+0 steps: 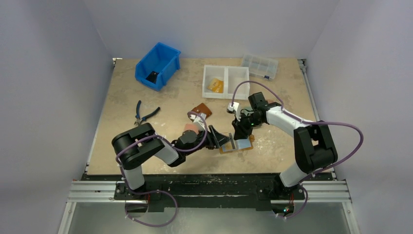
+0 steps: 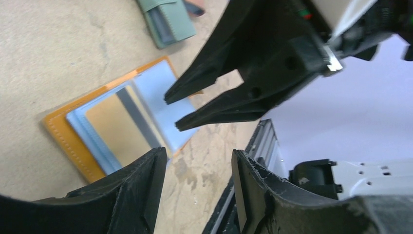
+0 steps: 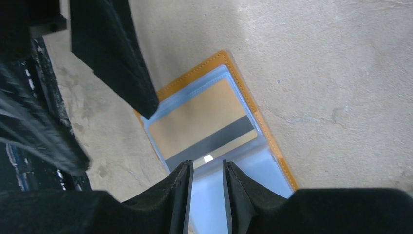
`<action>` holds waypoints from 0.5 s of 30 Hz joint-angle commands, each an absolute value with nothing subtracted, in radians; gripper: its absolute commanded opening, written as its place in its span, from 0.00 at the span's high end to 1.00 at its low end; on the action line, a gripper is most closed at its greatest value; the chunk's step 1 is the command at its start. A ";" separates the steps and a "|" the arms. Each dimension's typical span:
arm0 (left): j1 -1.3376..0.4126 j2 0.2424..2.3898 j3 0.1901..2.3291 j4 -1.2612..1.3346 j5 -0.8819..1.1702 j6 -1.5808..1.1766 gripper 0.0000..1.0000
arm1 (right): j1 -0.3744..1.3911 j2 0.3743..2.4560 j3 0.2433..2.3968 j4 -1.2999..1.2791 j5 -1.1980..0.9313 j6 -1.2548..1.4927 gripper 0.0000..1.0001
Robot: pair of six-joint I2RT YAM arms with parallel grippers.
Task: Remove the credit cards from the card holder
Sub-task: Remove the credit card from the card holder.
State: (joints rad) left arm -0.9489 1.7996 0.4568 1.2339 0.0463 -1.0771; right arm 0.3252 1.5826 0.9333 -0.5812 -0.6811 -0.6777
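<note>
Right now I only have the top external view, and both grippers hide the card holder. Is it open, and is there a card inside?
Observer: Yes. The right wrist view shows the card holder lying open. A tan card with a dark stripe sits inside a clear sleeve.
Operator: Has the right gripper got hold of it?
Observer: No. The right gripper has a narrow gap between its fingers, and only sleeve shows through it.
Operator: And the left?
Observer: Its own wrist view shows the left gripper partly open, with nothing between its fingers.
</note>
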 commanded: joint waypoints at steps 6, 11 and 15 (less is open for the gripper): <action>-0.943 1.731 0.559 0.918 -0.015 -1.027 0.45 | 0.322 1.643 0.976 -0.547 -0.710 -0.568 0.63; -0.946 1.722 0.573 0.882 -0.019 -1.035 0.45 | 0.322 1.655 0.976 -0.524 -0.669 -0.528 0.73; -0.947 1.734 0.583 0.872 -0.008 -1.043 0.45 | 0.322 1.663 0.978 -0.514 -0.652 -0.513 0.80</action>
State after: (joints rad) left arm -0.9493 1.7565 0.5495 0.8898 -0.0048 -1.0542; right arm 0.3252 1.6604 0.9371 -0.5453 -0.6708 -0.5503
